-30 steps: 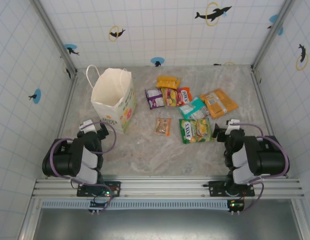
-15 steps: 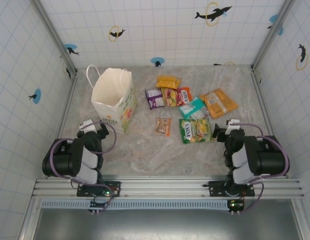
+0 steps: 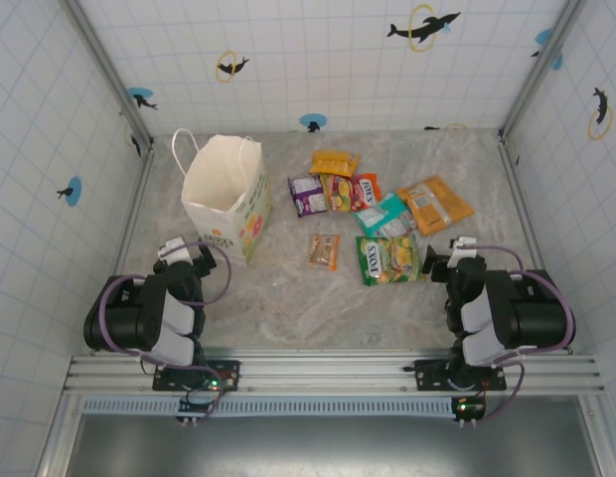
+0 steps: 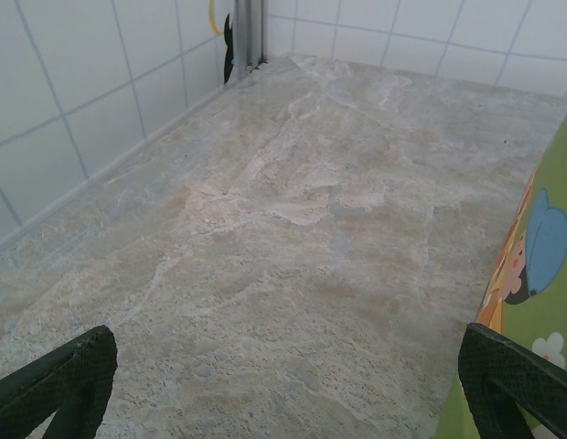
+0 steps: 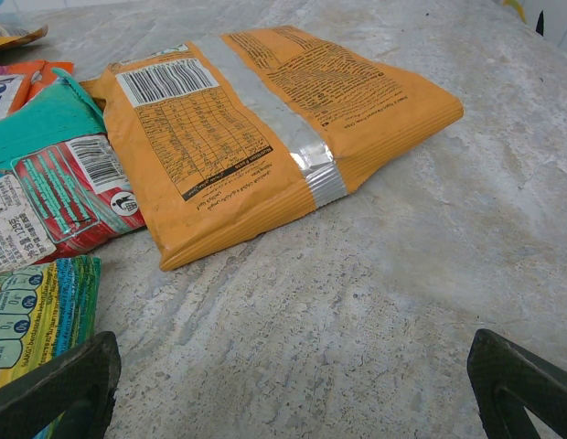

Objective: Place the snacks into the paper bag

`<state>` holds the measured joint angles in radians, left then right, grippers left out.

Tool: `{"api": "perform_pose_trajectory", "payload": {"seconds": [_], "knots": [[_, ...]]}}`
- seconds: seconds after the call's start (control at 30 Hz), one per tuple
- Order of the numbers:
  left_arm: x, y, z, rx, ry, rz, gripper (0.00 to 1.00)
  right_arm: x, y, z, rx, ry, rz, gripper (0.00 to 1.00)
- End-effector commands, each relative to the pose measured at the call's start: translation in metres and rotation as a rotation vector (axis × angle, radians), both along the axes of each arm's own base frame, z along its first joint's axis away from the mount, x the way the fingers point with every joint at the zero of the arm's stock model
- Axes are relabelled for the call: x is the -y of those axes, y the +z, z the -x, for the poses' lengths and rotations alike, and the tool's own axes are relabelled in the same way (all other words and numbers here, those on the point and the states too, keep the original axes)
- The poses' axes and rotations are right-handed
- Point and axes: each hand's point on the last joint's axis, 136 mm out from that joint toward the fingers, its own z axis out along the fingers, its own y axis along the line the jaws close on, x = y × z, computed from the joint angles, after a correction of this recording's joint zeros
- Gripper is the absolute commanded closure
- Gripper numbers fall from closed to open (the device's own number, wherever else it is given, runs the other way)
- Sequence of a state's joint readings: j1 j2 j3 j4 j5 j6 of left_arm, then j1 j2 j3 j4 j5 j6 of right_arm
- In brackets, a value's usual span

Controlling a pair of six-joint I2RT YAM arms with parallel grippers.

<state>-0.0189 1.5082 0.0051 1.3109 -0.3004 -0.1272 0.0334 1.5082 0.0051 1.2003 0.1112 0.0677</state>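
My left claw point(image 3: 181, 258) and right claw point(image 3: 449, 260) hang released, empty; the paper bag point(image 3: 244, 225) stands mouth-up at upper left, presumably so the snacks point(image 3: 383, 214), centre-right, can drop in.

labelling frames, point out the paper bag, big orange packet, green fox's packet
paper bag point(image 3: 250, 221), top external view, printed side
big orange packet point(image 5: 277, 128), right wrist view, back seam
green fox's packet point(image 3: 387, 258), top external view, front middle

The green packet point(image 3: 388, 259) is showing the brand "FOX'S" in white letters, running sideways in the top view. The orange packet point(image 5: 265, 128) is displaying a barcode and a printed table, and the teal packet point(image 5: 55, 174) is carrying a barcode. All this print is too small to read. The logo on the paper bag point(image 3: 250, 231) is also too small to read.
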Motion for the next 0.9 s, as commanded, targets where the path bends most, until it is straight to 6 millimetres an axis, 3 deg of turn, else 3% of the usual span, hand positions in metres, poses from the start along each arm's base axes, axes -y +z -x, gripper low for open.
{"api": "perform_pose_trajectory", "payload": {"seconds": [0.0,0.33,0.5,0.7,0.87], "knots": [[0.000,-0.004,0.008,-0.012,-0.001,-0.024,0.02,0.000,0.008,-0.003,0.038,-0.008,-0.003,0.00],[0.000,-0.005,0.007,-0.015,-0.001,-0.023,0.02,0.000,0.009,-0.003,0.045,-0.006,-0.007,0.00],[0.002,0.001,0.009,-0.004,-0.013,-0.035,0.03,0.009,0.014,-0.012,0.007,-0.051,-0.023,0.00],[0.014,0.023,-0.001,-0.045,-0.007,-0.123,0.06,-0.001,0.045,-0.025,-0.046,-0.017,-0.064,0.00],[0.023,0.051,-0.005,-0.103,-0.010,-0.030,0.15,-0.036,0.090,-0.039,-0.056,0.082,-0.163,0.00]]}}
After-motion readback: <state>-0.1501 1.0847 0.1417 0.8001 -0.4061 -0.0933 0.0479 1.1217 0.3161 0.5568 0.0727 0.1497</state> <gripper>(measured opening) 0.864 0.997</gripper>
